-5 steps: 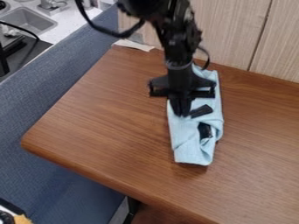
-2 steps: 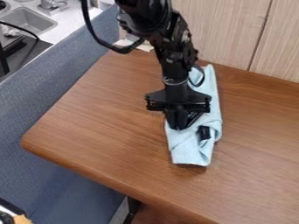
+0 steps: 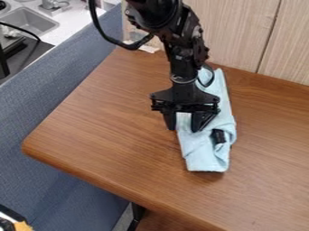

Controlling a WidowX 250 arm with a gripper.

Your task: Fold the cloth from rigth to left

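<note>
- Gripper (image 3: 183, 129): one, over the desk (image 3: 109, 117), pointing down. Two jaws, open, with a gap between them.
- Cloth (image 3: 207, 153): one, light blue, on the desk, below the jaws and between them. Blue shows in the gap.
- View-left jaw is at the cloth's left edge, view-right jaw is over the cloth. Contact with it: can't tell.
- Long axis: runs nearly straight up and down the view, passing under the view-right jaw. Cloth is a long, narrow strip, much longer than wide.
- Far end points at the wall (image 3: 238, 34), behind the jaws. Near end is blunt, in front of the jaws, pointing to the desk's near edge.
- Width: broadest just to the right of the jaws and a bit in front, narrower toward the wall.
- Folds: layers show in front of the jaws, one crease slanting there. Layer count: can't tell.
- Black pieces (image 3: 218, 136): two, small, at the cloth, one against the view-right jaw, one to the right of the jaws and slightly in front. What they are: can't tell.
- Cable (image 3: 110, 37): black, looped beside the arm, behind the jaws and to the left.
- White scrap (image 3: 148, 48): at the desk's far edge, behind the jaws.
- Sink (image 3: 27, 21): one, well apart from the jaws, far back left. One faucet (image 3: 53, 4) beside it.
</note>
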